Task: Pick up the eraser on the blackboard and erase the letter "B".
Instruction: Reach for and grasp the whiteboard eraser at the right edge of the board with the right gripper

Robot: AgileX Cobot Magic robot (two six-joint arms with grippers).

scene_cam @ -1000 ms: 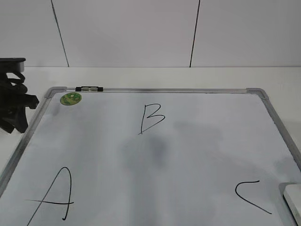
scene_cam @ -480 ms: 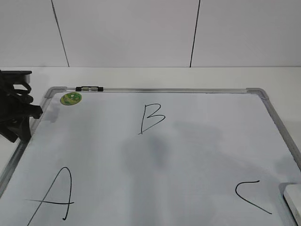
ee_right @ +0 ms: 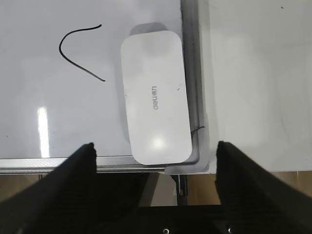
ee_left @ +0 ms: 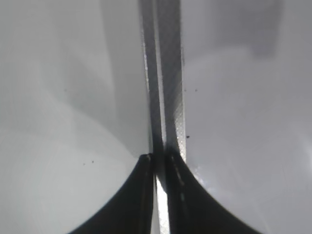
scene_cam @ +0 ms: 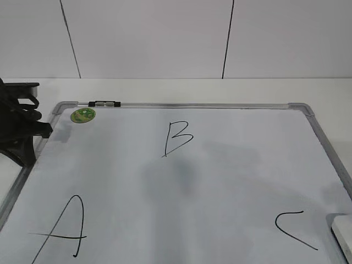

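Observation:
The blackboard (scene_cam: 231,181) is a white dry-erase board with a silver frame, lying flat. The letter "B" (scene_cam: 177,137) is drawn in thin black marker near its far middle. The eraser (ee_right: 155,97), a white rounded block with grey lettering, lies in the board's near right corner. Only its corner shows in the exterior view (scene_cam: 344,235). My right gripper (ee_right: 156,146) is open and hovers above the eraser's near end, one finger on each side. My left gripper (ee_left: 160,157) is shut on the board's left frame (ee_left: 165,73). It also shows in the exterior view (scene_cam: 25,129).
A large "A" (scene_cam: 63,231) is at the near left and a "C" curve (scene_cam: 294,231) at the near right, next to the eraser. A round green sticker (scene_cam: 83,114) and a black clip (scene_cam: 104,103) sit at the far left corner. A white wall stands behind.
My left gripper has lowered a little and closed on the board's left frame. The board, letters and eraser have not moved.

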